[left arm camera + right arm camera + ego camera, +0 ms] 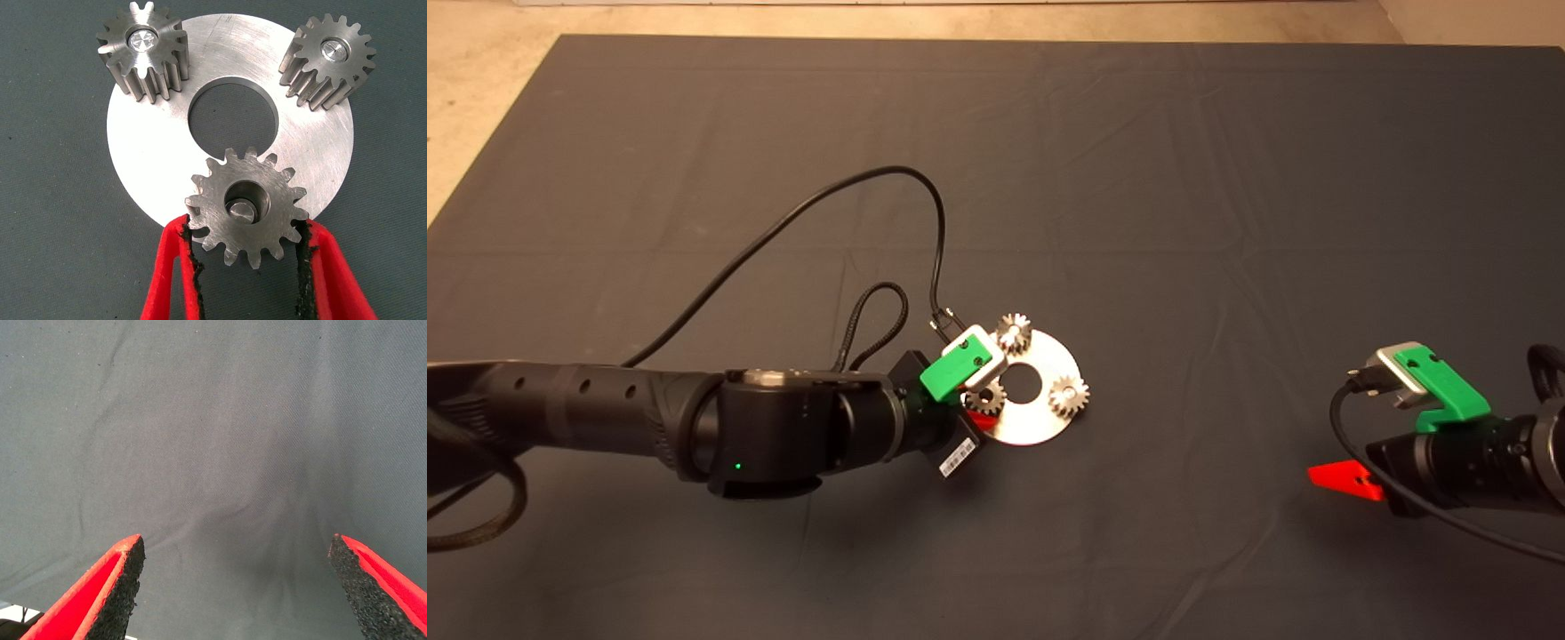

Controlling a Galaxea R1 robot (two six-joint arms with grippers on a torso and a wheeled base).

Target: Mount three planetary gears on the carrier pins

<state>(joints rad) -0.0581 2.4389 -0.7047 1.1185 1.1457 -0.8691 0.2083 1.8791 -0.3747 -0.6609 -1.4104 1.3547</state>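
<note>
Clamped on the third planetary gear [247, 208], the left gripper [248, 267] lines its bore over the last carrier pin [240, 211] on the round plate [150, 160], while the right gripper [233, 587] waits spread apart aside.

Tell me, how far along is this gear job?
Two planetary gears already sit on their carrier pins. The left gripper holds the third gear over the last pin, not yet seated flat on the round plate. The right gripper waits, open.
</note>
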